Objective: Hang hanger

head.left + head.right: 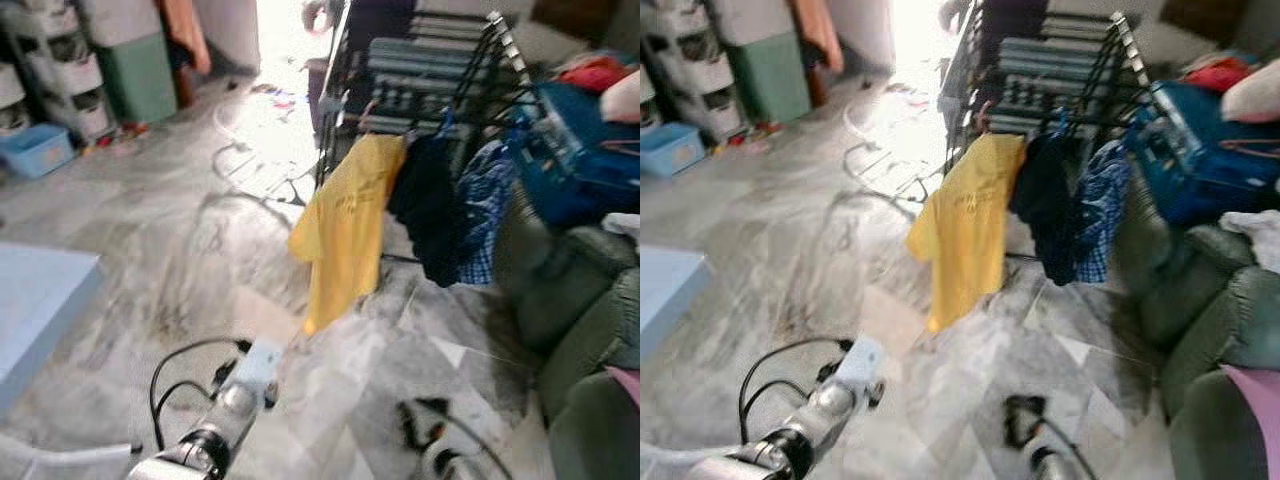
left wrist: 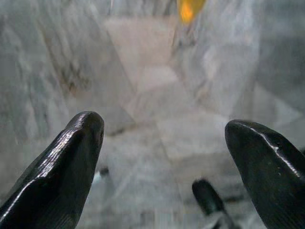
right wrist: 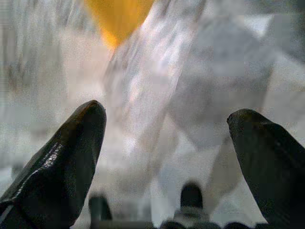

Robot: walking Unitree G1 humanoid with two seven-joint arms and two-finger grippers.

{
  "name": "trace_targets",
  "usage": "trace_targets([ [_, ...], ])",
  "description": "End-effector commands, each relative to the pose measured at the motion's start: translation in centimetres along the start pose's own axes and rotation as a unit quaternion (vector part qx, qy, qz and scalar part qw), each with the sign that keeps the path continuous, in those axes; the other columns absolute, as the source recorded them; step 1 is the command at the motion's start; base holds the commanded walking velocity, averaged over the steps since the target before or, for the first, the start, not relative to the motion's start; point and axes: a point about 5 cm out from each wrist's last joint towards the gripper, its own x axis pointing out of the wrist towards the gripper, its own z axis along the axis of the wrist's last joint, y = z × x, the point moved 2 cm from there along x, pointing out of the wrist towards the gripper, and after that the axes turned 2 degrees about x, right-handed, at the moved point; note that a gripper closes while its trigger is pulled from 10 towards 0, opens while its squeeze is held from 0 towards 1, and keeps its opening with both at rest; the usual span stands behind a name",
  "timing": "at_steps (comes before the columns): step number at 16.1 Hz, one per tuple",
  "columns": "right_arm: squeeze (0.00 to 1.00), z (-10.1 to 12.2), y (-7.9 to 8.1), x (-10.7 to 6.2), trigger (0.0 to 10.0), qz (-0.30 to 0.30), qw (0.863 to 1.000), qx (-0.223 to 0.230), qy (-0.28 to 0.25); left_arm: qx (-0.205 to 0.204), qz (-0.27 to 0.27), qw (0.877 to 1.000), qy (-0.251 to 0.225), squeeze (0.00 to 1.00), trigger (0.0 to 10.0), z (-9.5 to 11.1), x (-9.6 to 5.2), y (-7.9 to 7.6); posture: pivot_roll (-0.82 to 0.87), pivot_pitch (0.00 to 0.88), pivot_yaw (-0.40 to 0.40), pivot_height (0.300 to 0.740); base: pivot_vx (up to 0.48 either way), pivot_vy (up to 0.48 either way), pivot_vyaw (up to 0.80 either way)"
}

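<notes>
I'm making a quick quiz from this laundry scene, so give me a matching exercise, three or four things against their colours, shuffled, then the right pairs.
Things:
1. shirt at the left end of the drying rack
2. garment hanging next to it
3. tub on the floor, far left
4. left hand's fingers

Colours:
A. light blue
B. yellow
C. glossy black
D. dark navy or black

Pairs: 1-B, 2-D, 3-A, 4-C

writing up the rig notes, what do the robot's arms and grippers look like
The left arm is a silver metal tube with a black ring joint and thin black cables looping off it. The left gripper has two long, glossy black fingers with rounded tips. The right gripper has the same black, tapered fingers.
</notes>
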Motion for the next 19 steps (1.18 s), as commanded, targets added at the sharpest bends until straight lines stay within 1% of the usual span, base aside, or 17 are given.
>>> trace_targets([
  [1, 0.0, 0.0, 0.5, 0.3, 10.0, 0.013, 1.0, -0.02, 0.013, -0.004, 0.006, 1.0, 0.006, 0.0, 10.0, -0.1, 0.0, 0.5, 0.04, 0.0, -0.078, 0.74, 0.0, 0.0, 0.0],
  [2, 0.0, -0.3, 0.6, 0.3, 10.0, 0.018, 0.999, -0.032, 0.022, -0.014, 0.007, 1.0, 0.011, 0.0, 10.0, -0.4, 0.0, 0.5, 0.04, 0.0, -0.078, 0.74, 0.0, 0.0, 0.0],
  [4, 0.0, -0.9, 1.3, 0.4, 10.0, 0.038, 0.996, -0.06, 0.046, -0.009, 0.016, 0.999, 0.033, 0.0, 10.0, -1.7, -0.1, 0.9, 0.09, 0.0, -0.12, 0.74, 0.0, 0.0, 0.0],
  [6, 0.0, -1.2, 1.0, 0.4, 10.0, 0.034, 0.995, -0.07, 0.055, 0.004, 0.018, 0.999, 0.042, 0.0, 10.0, -2.3, -0.2, 1.1, 0.13, 0.0, -0.145, 0.74, 0.0, 0.0, 0.0],
  [7, 0.0, -1.3, 0.4, 0.3, 10.0, 0.025, 0.994, -0.081, 0.063, 0.012, 0.013, 0.999, 0.044, 0.0, 10.0, -2.6, -0.2, 1.1, 0.14, 0.0, -0.156, 0.74, 0.0, 0.0, 0.0],
  [8, 0.0, -1.4, -0.4, 0.2, 10.0, 0.008, 0.995, -0.074, 0.067, 0.008, 0.005, 0.999, 0.044, 0.0, 10.0, -2.8, -0.2, 1.0, 0.15, 0.0, -0.159, 0.74, 0.0, 0.0, 0.0],
  [9, 0.0, -1.5, -1.5, 0.0, 10.0, -0.02, 0.996, -0.057, 0.07, 0.0, -0.009, 0.999, 0.046, 0.0, 10.0, -3.0, -0.3, 0.7, 0.16, 0.0, -0.159, 0.74, 0.0, 0.0, 0.0],
  [10, 0.0, -1.5, -2.0, -0.1, 10.0, -0.033, 0.996, -0.044, 0.068, -0.001, -0.016, 0.999, 0.047, 0.0, 10.0, -3.1, -0.3, 0.5, 0.16, 0.0, -0.158, 0.74, 0.0, 0.0, 0.0],
  [11, 0.0, -1.9, -3.1, -0.5, 10.0, -0.064, 0.996, 0.009, 0.061, 0.014, -0.032, 0.998, 0.048, 0.0, 10.0, -3.3, -0.4, 0.0, 0.13, 0.0, -0.132, 0.74, 0.0, 0.0, 0.0],
  [13, 0.0, -3.2, -4.4, -1.4, 10.0, -0.098, 0.992, 0.049, 0.062, 0.042, -0.047, 0.997, 0.043, 0.0, 10.0, -3.2, -0.4, -0.5, 0.09, 0.0, -0.09, 0.74, 0.0, 0.0, 0.0],
  [14, 0.0, -3.3, -4.9, -1.6, 10.0, -0.11, 0.99, 0.065, 0.059, 0.045, -0.05, 0.997, 0.041, 0.0, 10.0, -3.1, -0.4, -0.6, 0.07, 0.0, -0.079, 0.74, 0.0, 0.0, 0.0],
  [16, 0.0, -3.4, -5.4, -1.8, 10.0, -0.12, 0.989, 0.065, 0.056, 0.057, -0.057, 0.996, 0.036, 0.0, 10.0, -2.5, -0.3, -1.0, 0.04, 0.0, -0.051, 0.74, 0.0, 0.0, 0.0],
  [17, 0.0, -3.5, -5.6, -1.9, 10.0, -0.125, 0.988, 0.072, 0.053, 0.071, -0.065, 0.995, 0.03, 0.0, 10.0, -1.8, -0.3, -1.4, 0.02, 0.0, -0.032, 0.74, 0.0, 0.0, 0.0],
  [19, 0.0, -3.5, -5.5, -1.9, 10.0, -0.122, 0.989, 0.07, 0.051, 0.079, -0.073, 0.994, 0.029, 0.0, 10.0, -1.7, -0.4, -2.3, 0.0, 0.0, -0.016, 0.74, 0.0, 0.0, 0.0],
])
